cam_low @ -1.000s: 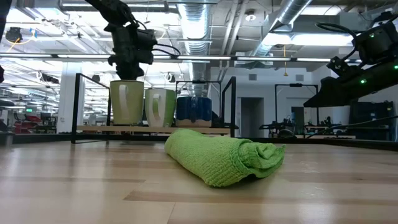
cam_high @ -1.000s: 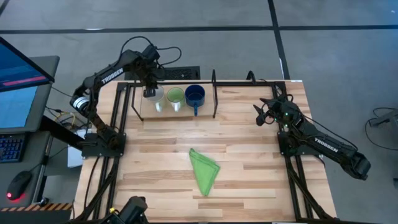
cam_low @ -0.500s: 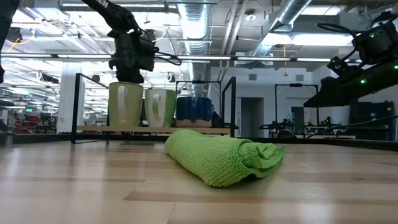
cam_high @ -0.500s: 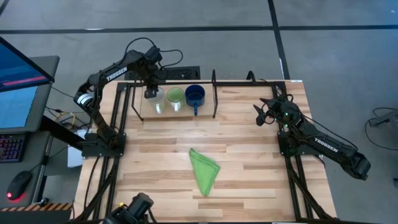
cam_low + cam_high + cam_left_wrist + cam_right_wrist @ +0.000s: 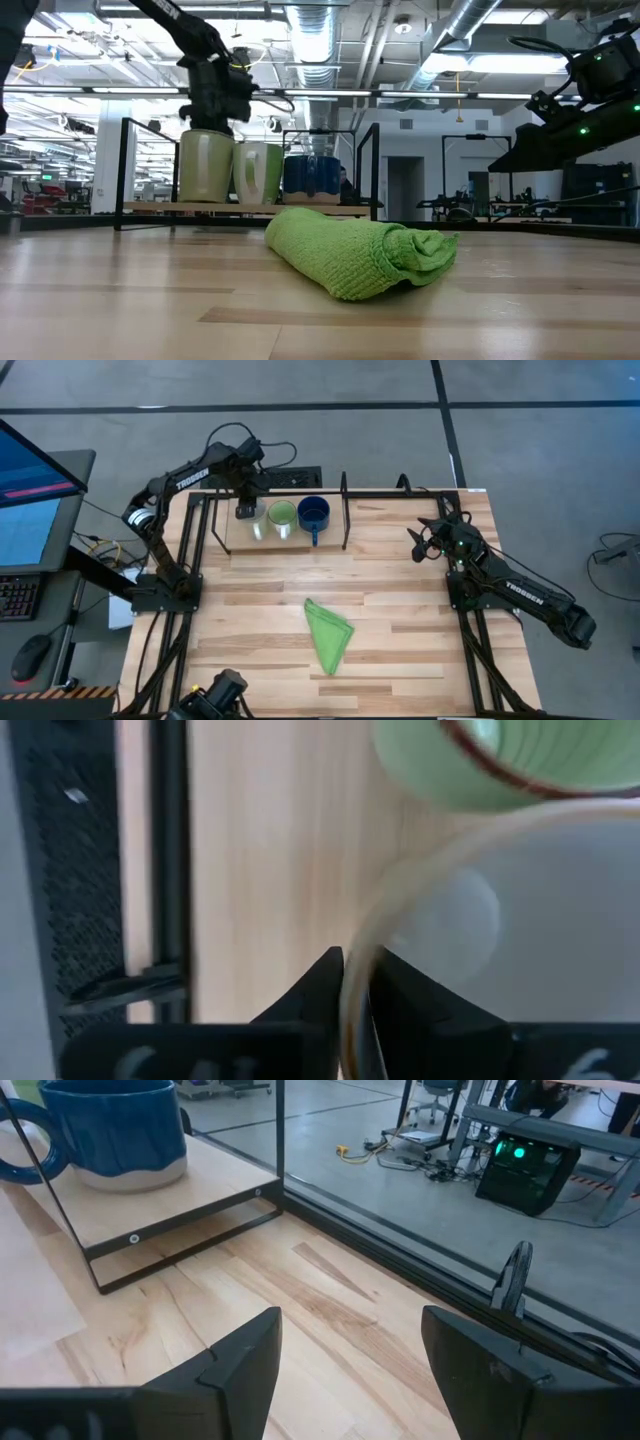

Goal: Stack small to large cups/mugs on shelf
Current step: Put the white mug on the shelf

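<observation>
Table (image 5: 400,650), wooden, both arms mounted at its sides. Shelf (image 5: 345,510) sits along the far edge, black rod frame on a light base.

Three mugs in a row on the shelf: white mug (image 5: 250,520) at the left end, green mug (image 5: 282,516) in the middle, blue mug (image 5: 313,513) at the right. From above they seem to grow from left to right, so the small-to-large order appears to be laid out already. All upright, standing close together.

Green cloth (image 5: 329,634) lies well apart from the shelf, mid-table. No part in the job, as far as I can judge.

Left gripper (image 5: 244,510) is over the white mug's rim at the shelf's left end. Right gripper (image 5: 350,1350) waits off to the right side of the table, fingers spread wide, nothing between them.

What each view gives:
- High view: order of the mugs, but not whether the left gripper holds anything.
- Low view: mugs resting level on the shelf base, left gripper (image 5: 215,100) down on the white mug's top.
- Left wrist view: the fingers (image 5: 315,990) straddle the white mug's rim, one inside, one outside, set close with the wall between them. My guess is a pinch on the rim for placing, perhaps about to let go.
- Right wrist view: only the blue mug (image 5: 115,1130) and the shelf's right end.
</observation>
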